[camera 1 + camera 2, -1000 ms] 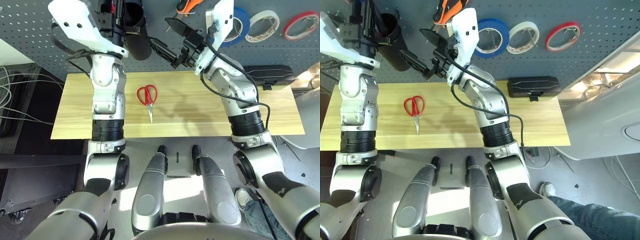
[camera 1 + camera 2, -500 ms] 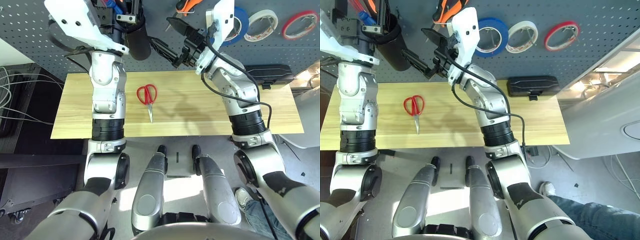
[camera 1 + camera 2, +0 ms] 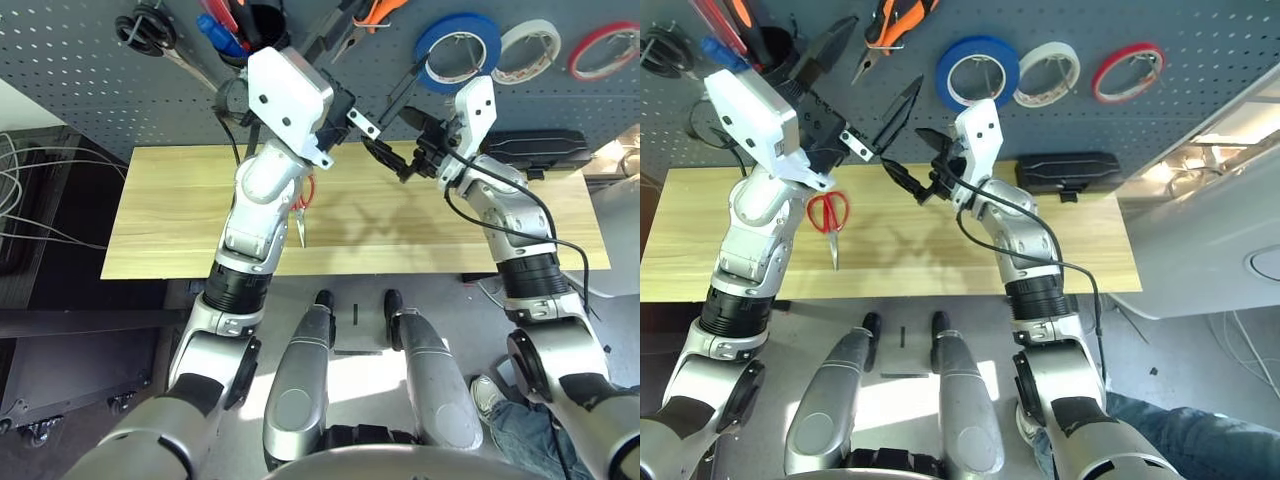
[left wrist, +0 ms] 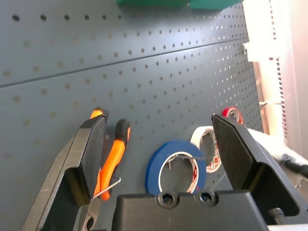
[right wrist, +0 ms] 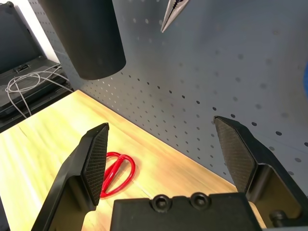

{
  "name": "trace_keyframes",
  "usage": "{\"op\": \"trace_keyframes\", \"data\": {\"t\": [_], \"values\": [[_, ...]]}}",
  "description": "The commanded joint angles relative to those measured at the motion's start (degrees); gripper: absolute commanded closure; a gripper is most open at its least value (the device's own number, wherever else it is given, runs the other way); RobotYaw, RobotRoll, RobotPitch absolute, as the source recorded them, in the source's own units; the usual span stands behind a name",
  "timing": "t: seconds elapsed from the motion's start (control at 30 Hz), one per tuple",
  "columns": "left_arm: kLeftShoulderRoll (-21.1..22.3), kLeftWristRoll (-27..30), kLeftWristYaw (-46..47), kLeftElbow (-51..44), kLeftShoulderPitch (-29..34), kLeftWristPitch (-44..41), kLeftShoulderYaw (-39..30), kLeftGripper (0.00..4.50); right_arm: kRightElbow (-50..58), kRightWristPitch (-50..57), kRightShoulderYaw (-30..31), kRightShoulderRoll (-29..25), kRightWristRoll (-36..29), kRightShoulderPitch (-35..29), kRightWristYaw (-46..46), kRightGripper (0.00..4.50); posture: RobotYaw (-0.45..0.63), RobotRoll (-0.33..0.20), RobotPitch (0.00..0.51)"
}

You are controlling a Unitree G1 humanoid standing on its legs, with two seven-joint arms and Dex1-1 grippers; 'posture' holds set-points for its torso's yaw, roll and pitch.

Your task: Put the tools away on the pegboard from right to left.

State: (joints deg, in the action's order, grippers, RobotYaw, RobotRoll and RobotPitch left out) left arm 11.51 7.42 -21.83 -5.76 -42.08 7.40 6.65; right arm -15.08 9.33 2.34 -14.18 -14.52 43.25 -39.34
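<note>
Since the earlier frame the left arm has swung away from the black cup [image 3: 780, 45] toward the middle of the pegboard [image 3: 80, 70], and the right arm has dropped lower and out to its own side. The left gripper [image 3: 865, 85] now points up and toward the right, jaws spread wide and empty, framing the blue tape roll [image 4: 175, 166] and the orange-and-black-handled pliers [image 4: 113, 156] hanging on the board. The right gripper [image 3: 395, 135] reaches nearly level toward the left, over the far edge of the wooden table [image 3: 160, 200], fingers likewise fully apart and holding nothing. The two grippers sit near each other without touching. The red-handled scissors [image 3: 828, 218] lie flat on the table, blades toward the robot, just beside the left forearm. The blue-handled screwdriver [image 3: 220, 32] stands in the cup. White tape [image 3: 532, 45] and red tape [image 3: 600, 48] hang beside the blue roll.
</note>
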Motion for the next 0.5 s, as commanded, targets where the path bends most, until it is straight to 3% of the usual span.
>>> {"op": "trace_keyframes", "data": {"t": [0.03, 0.13, 0.5], "values": [[-1.08, 0.37, -1.59, 2.05, 4.67, -7.27, 3.09, 0.01, 0.83, 1.95, 0.28, -3.24, 0.98, -5.10, -1.63, 0.00, 0.10, 0.000, 0.411], [-1.33, -1.30, -4.16, 8.25, 10.57, -18.15, 8.76, 0.01, 2.68, 6.20, -0.23, -8.92, 1.67, -12.38, -2.70, 0.00, 0.10, 0.000, 0.412], [0.52, -5.47, -4.81, 13.51, 12.44, -24.80, 9.36, 0.01, 2.68, 7.33, -1.09, -9.49, 1.53, -11.84, -1.71, 0.00, 0.09, 0.000, 0.415]]}}
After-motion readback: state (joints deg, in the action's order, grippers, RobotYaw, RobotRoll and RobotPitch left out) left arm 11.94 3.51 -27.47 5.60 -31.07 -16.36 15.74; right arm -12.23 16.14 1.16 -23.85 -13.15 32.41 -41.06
